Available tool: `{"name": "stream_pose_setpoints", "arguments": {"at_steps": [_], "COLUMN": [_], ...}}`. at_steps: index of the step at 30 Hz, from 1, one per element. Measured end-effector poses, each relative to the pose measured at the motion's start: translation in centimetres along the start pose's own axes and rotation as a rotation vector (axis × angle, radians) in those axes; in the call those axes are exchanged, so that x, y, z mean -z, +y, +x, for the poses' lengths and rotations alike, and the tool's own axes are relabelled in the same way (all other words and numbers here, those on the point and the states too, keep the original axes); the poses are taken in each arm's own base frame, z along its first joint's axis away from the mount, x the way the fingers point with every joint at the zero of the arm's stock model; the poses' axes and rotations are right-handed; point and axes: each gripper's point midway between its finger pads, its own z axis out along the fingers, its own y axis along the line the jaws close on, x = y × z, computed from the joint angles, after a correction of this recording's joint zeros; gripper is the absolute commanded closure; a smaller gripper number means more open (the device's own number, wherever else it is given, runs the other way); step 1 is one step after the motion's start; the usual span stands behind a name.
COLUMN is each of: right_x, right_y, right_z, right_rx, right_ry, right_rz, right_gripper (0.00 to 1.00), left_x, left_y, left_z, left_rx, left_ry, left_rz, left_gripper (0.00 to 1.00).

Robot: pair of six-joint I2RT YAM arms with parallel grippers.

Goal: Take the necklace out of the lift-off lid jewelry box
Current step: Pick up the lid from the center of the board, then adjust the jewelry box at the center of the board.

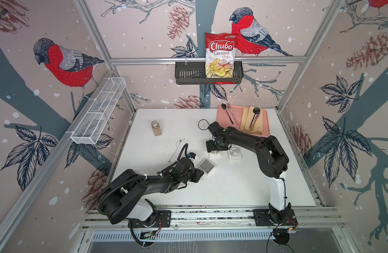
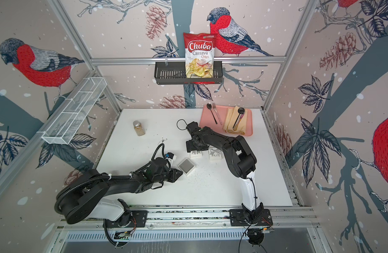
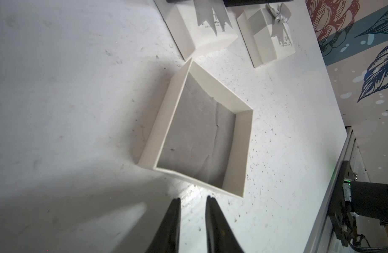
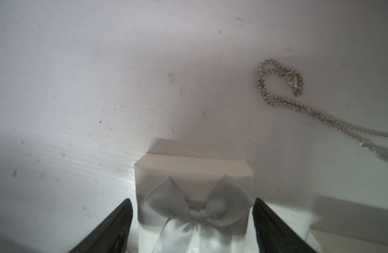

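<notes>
One necklace [image 4: 316, 113] lay stretched out on the white table [image 1: 232, 190], well apart from the open box [image 3: 161, 129], off its left side. Its long axis ran near to far, the far end leaning slightly toward the box. A grey pad lined the box floor. Left gripper [image 3: 193, 198] hovered just beside the box, jaws nearly together, empty. Right gripper [image 4: 192, 199] stood spread wide astride the bowed lid [image 4: 193, 167], just beyond the box.
</notes>
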Motion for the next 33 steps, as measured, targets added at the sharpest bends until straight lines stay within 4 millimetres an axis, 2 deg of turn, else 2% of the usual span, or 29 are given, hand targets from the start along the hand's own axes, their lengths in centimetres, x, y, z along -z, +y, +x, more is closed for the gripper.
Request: {"name": "stream_pose_setpoints", "arguments": {"at_steps": [7, 9, 13, 16, 22, 27, 33], "right_x": [-0.4, -0.3, 0.6, 1.2, 2.7, 3.5, 3.6], "right_y": [0.1, 0.3, 0.9, 1.3, 0.5, 0.0, -0.3], "right_z": [0.2, 0.2, 0.8, 2.2, 4.6, 6.1, 7.0], "right_rx": [0.010, 0.020, 0.040, 0.058, 0.061, 0.064, 0.059], "right_ry": [0.011, 0.013, 0.012, 0.022, 0.037, 0.040, 0.042], "right_rz": [-0.003, -0.010, -0.024, -0.032, -0.035, -0.035, -0.039], "right_gripper": [0.29, 0.30, 0.30, 0.30, 0.30, 0.30, 0.30], "left_x": [1.3, 1.7, 2.3, 2.0, 0.8, -0.2, -1.2], "left_y": [0.4, 1.3, 3.6, 3.1, 3.1, 2.9, 2.4], "left_z": [-1.0, -1.2, -1.0, -0.6, -0.6, -1.2, -2.8], "left_rx": [0.003, 0.042, 0.175, 0.218, 0.266, 0.278, 0.256], "left_ry": [-0.046, -0.058, -0.071, -0.047, -0.027, -0.017, -0.027], "left_rz": [-0.040, -0.064, -0.099, -0.057, -0.034, -0.024, -0.015], "left_gripper": [0.70, 0.71, 0.78, 0.81, 0.83, 0.83, 0.83]}}
